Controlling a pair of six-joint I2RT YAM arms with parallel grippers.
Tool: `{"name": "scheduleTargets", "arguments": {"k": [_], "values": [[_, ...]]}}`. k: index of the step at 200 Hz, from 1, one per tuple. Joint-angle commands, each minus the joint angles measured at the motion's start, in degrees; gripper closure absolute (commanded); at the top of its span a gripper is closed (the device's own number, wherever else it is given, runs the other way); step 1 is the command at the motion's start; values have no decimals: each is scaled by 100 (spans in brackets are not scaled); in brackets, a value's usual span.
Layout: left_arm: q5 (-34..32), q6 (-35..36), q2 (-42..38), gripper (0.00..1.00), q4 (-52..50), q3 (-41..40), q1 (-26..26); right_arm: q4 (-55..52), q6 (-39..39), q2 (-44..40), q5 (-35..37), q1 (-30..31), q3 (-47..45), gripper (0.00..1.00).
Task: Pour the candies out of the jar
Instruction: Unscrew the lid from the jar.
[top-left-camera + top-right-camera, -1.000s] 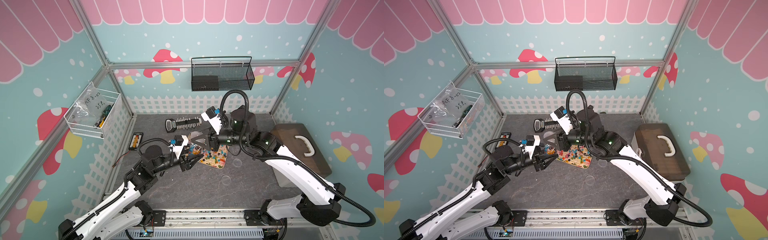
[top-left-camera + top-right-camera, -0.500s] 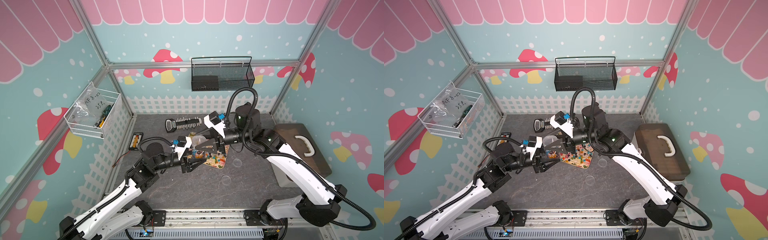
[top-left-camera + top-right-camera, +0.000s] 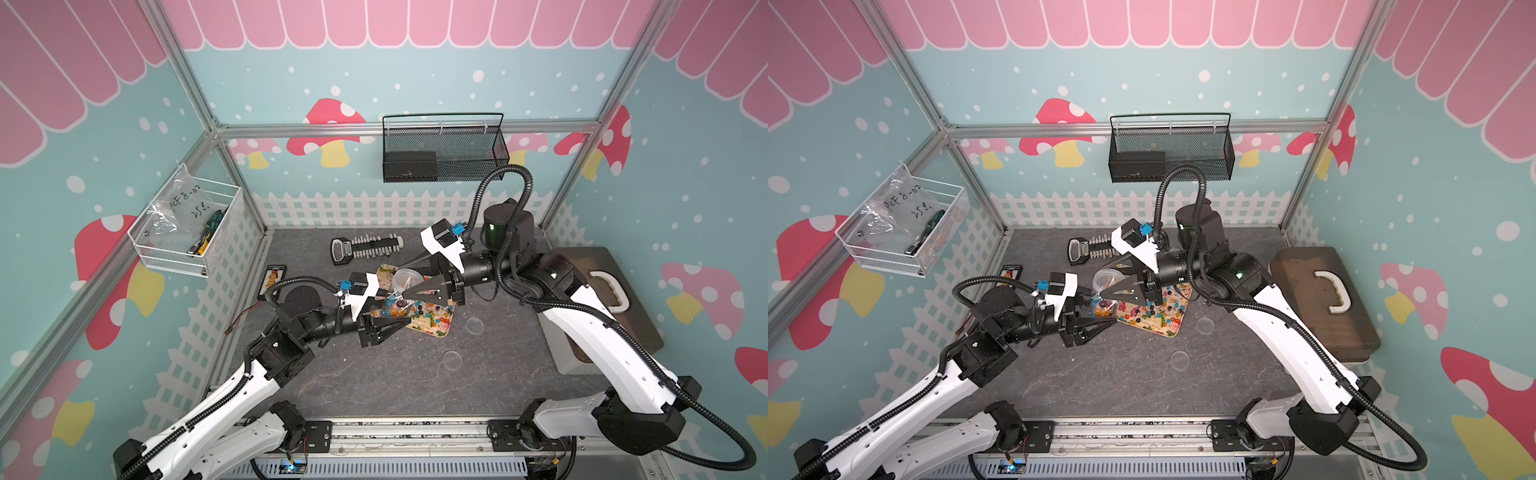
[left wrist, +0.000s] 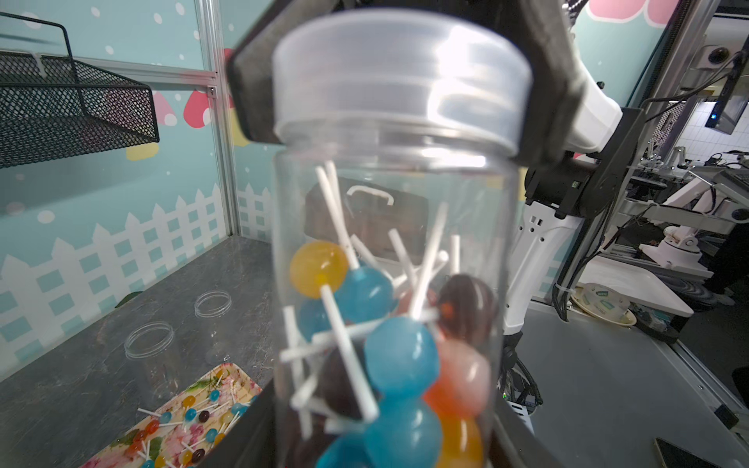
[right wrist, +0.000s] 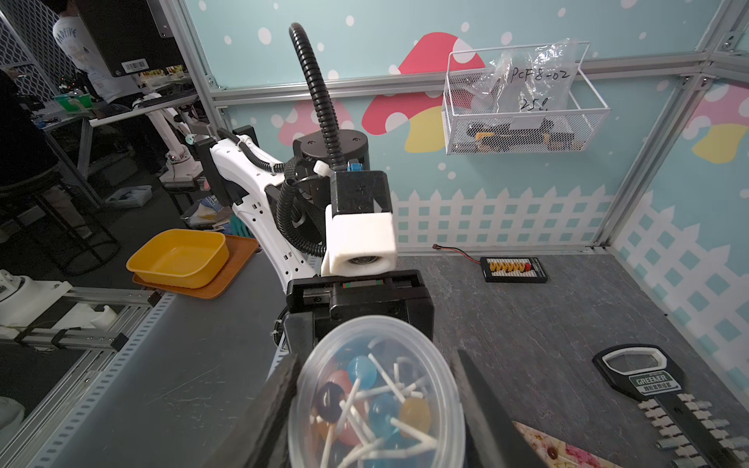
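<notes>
2 grippers share the clear plastic jar (image 4: 466,227), lid on, tiny lollipops (image 4: 401,356) inside, high above the floral rectangular tray (image 3: 436,330). Left gripper (image 3: 390,309) fingers clamp its body; right gripper (image 3: 404,280) fingers pinch the translucent lid (image 4: 401,69). Loose lollipops (image 3: 432,311) litter the tray.

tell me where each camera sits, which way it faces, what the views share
top views: high at the front, looking down on the table; both arms show, left gripper holding the jar, right gripper at its top.
left wrist: on the left arm, facing right along the jar to its lid; right arm behind.
right wrist: on the right arm, facing left, down through the lid at the candies; own fingers, left arm.
shared: all show the jar.
</notes>
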Motion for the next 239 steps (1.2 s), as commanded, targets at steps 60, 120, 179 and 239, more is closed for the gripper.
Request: {"name": "scheduleTargets", "arguments": {"k": [60, 120, 179, 239], "values": [[-310, -290, -82, 41, 71, -141, 31, 794, 350, -489, -26, -49, -513, 20], [-534, -141, -35, 41, 23, -168, 36, 896, 2135, -632, 1323, -48, -613, 16], [-602, 77, 35, 41, -205, -150, 35, 249, 2727, -392, 1964, 66, -316, 19], [-599, 48, 89, 41, -172, -163, 36, -115, 2578, -119, 2136, 306, 2, 20]]}}
